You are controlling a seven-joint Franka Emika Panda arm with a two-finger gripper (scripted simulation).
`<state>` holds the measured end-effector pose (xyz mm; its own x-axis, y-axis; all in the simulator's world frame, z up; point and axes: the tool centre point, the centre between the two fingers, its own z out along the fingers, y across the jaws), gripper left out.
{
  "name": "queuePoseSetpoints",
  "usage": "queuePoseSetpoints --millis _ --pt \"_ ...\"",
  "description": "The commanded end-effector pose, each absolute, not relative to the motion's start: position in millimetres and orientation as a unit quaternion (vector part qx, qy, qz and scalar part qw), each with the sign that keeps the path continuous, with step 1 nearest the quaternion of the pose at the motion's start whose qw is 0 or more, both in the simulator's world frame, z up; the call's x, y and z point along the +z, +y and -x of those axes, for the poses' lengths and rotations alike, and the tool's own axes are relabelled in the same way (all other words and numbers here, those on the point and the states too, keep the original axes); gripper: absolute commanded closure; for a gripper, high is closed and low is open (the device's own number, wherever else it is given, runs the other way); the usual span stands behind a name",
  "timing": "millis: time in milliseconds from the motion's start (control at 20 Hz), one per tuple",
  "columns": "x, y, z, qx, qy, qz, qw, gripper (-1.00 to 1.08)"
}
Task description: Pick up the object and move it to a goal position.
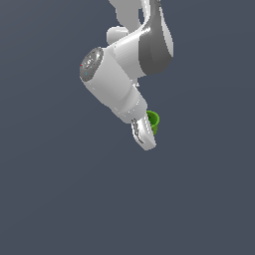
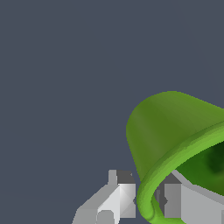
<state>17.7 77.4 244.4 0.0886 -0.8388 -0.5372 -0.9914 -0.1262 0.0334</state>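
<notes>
plain dark grey-blue ground fills both views, and no marker of a goal position is seen in it. the white arm (image 1: 124, 74) is seen from the exterior view reaching downward, and the green cup (image 1: 153, 122) is found at its end, just beside the gripper (image 1: 145, 135), on the exterior view's right of it. in the wrist view the cup (image 2: 175, 131) is shown large and tilted, with its thick rim (image 2: 151, 192) between the two fingers (image 2: 120, 194): one finger is seen outside the wall and the other appears to be inside the hollow, so the wall seems to be pinched at a narrow opening. it cannot be told whether the cup is lifted or rests on the ground. the step in hand is judged to be the carrying of the cup. for this to be done well, the grip on the rim should be kept firm, and the arm should be moved slowly and smoothly, because a cup held by one wall only can easily be turned or slipped out.
</notes>
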Motion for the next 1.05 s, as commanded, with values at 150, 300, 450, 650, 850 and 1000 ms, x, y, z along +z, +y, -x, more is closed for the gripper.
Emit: queuePoseSetpoints --millis 150,300,450,650,850,1000 --pt "289.7 111.2 8.9 0.220 0.638 0.717 0.174 1.08" --pt "311.5 127.8 21.4 0.220 0.638 0.717 0.174 1.08" --pt "330.3 142.1 31.9 0.220 0.638 0.717 0.174 1.08" --pt "350.0 156.6 42.3 0.220 0.638 0.717 0.174 1.08" --pt "361.9 165.6 47.8 0.220 0.638 0.717 0.174 1.08" --pt "364.7 167.5 48.9 0.220 0.638 0.717 0.174 1.08"
